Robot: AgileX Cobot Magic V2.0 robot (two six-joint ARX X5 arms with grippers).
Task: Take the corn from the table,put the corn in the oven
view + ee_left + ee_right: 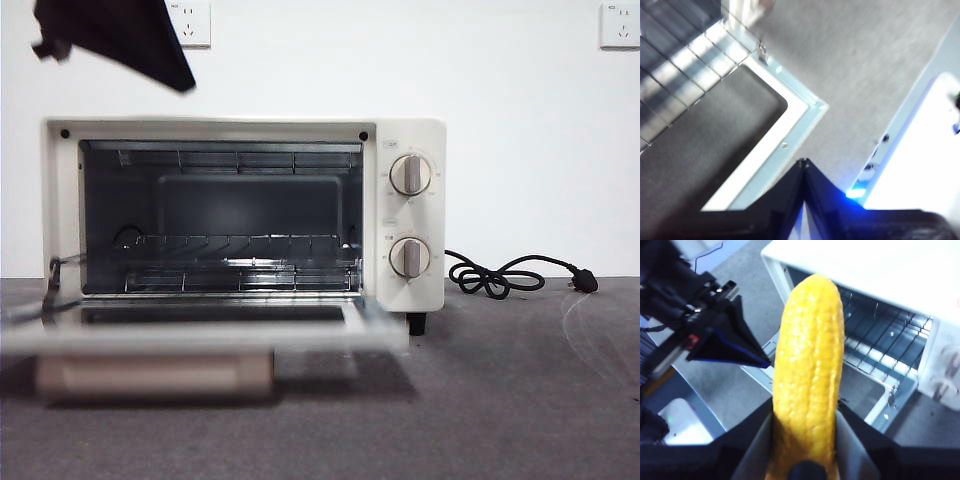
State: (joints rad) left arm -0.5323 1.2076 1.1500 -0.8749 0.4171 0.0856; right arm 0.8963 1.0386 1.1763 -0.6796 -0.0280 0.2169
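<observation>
gripping corn [807,375]: right pincer [807,440] | left pincer [804,165] closed, empty | oven [415,225] door open

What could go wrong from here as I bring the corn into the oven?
The left gripper hangs beside the open door, close to the right gripper's likely path, so the arms might collide. The corn juts far past the jaws; its tip might catch the oven frame or wire rack.
</observation>
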